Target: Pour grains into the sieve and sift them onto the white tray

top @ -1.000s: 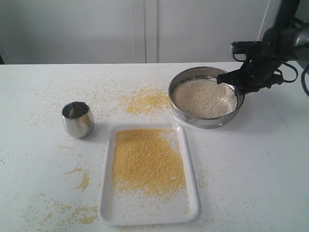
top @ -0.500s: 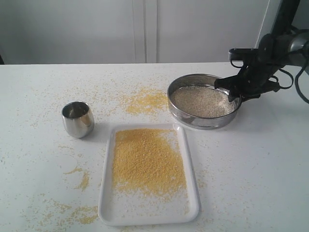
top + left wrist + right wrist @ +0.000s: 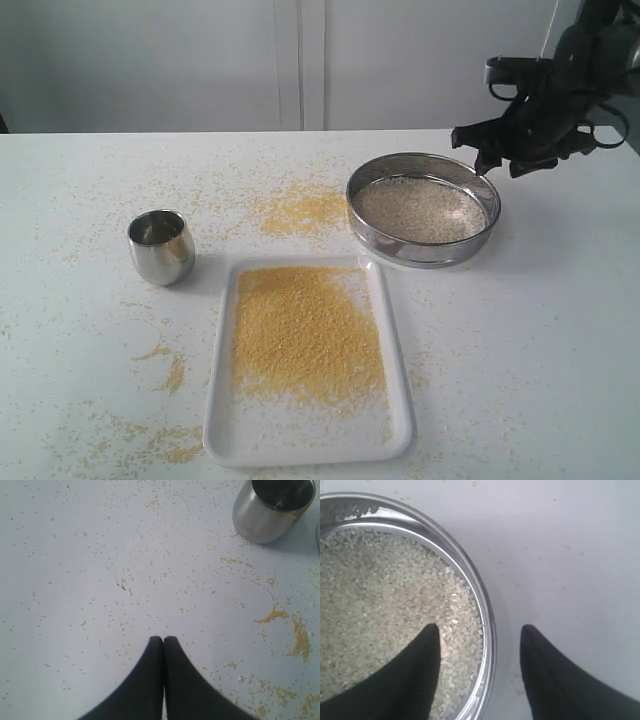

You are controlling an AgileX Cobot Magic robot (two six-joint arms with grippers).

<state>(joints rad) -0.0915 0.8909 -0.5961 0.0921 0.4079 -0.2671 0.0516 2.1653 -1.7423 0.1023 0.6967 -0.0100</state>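
Observation:
The sieve (image 3: 423, 207) rests on the table at the back right, holding coarse pale beige grains (image 3: 420, 208). Fine yellow grains (image 3: 305, 330) lie heaped on the white tray (image 3: 310, 440) at the front centre. My right gripper (image 3: 487, 152) hangs open just above the sieve's right rim, apart from it. In the right wrist view the gripper (image 3: 480, 630) straddles the sieve rim (image 3: 487, 625) from above, one finger over the pale grains (image 3: 380, 600). My left gripper (image 3: 163, 639) is shut and empty over the grain-speckled table; it does not show in the exterior view.
A small shiny steel cup (image 3: 161, 246) stands upright left of the tray, also the cup (image 3: 272, 507) in the left wrist view. Spilled yellow meal (image 3: 300, 210) lies left of the sieve, and more yellow meal (image 3: 165, 440) is scattered at the front left.
The right gripper let go of the sieve's rim, opened and rose. The sieve, tilted and lifted a second ago, now sits flat on the table.

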